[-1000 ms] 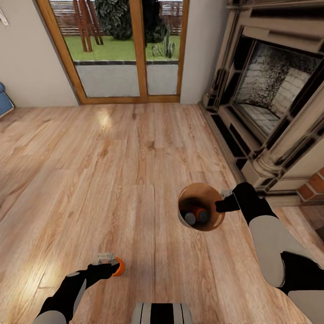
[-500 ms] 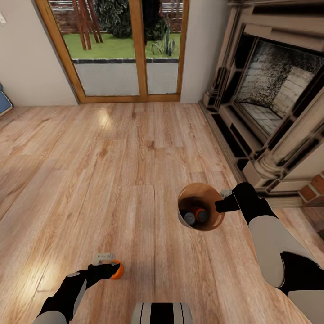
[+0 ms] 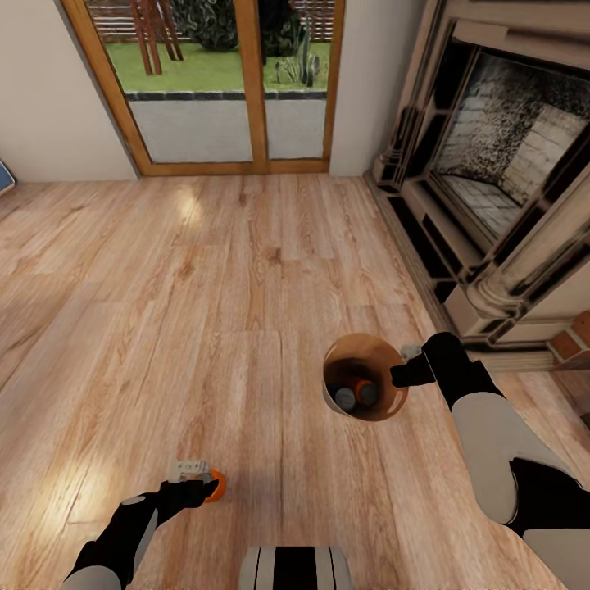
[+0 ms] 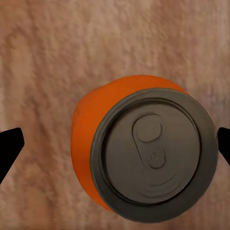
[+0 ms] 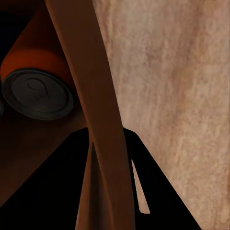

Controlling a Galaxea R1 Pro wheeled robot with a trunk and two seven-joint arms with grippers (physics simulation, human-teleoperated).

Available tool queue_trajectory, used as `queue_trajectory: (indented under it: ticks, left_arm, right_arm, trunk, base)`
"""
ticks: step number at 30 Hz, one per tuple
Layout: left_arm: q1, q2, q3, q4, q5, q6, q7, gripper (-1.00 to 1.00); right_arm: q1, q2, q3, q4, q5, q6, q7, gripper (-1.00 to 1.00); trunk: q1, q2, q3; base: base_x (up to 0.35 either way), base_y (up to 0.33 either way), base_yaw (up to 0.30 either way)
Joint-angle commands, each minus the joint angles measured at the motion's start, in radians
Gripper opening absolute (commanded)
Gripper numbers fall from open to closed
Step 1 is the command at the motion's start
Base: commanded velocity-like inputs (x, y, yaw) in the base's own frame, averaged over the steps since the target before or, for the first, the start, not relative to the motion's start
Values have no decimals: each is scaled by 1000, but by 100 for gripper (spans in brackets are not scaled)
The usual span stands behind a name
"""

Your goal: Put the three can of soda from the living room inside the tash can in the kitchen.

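- Looks to me like we're in the carrying leg of the job: the robot is in the living room, facing the wood-framed glass doors (image 3: 217, 86) with the fireplace (image 3: 500, 164) off to the right, and both arms are loaded over the wood floor (image 3: 246, 311).
- Right gripper (image 3: 407, 373) is clamped onto the rim of the trash can (image 3: 392, 406), holding it up off the floor on the right side. In the right wrist view the fingers (image 5: 110, 191) sit on either side of the bin wall (image 5: 86, 96), pinched narrow on it.
- Inside the bin: one orange can (image 3: 365, 391) and a darker can (image 3: 345, 398) next to it, both lying low in the tan interior. The wrist cam catches the orange one's grey top (image 5: 36, 93) nicely.
- Left gripper (image 3: 201, 490) has the third can, the other orange one (image 3: 215, 483), near left in the scene. The left wrist view shows its top (image 4: 153, 160) sitting between the two dark fingertips (image 4: 9, 148). The tips look just beside the can's sides, not visibly pressing, but since it hangs above the floor I'd call it gripped.
- So two of three are in, one isn't yet.
- Next move, my guess: either swing the left arm right and drop that can into the bin, or drive the lot to the kitchen. Either way the bin has to stay level, since a rim-only pinch could let it tip.
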Motion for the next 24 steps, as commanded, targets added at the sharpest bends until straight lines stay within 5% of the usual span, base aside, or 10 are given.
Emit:
queue_trajectory:
  ticks: [1,14,15,24]
  left_arm:
    - [0,0,0,0,0,0,0,100]
    - [0,1,0,0,0,0,0,100]
    - [0,1,0,0,0,0,0,-100]
    - [-1,2,0,0,1,-1,0,-100]
  right_arm:
    - [0,0,-1,0,-21,5,0,-100]
    - [1,0,13,-2,-19,6,1,-100]
    - [1,0,13,-2,-19,6,1,-100]
    - [1,4,13,-2,-20,7,1,-100]
  trunk:
    - [0,0,0]
    - [0,0,0]
    - [0,0,0]
    - [0,0,0]
  base:
    - [0,0,0]
    - [0,0,0]
    - [0,0,0]
    - [0,0,0]
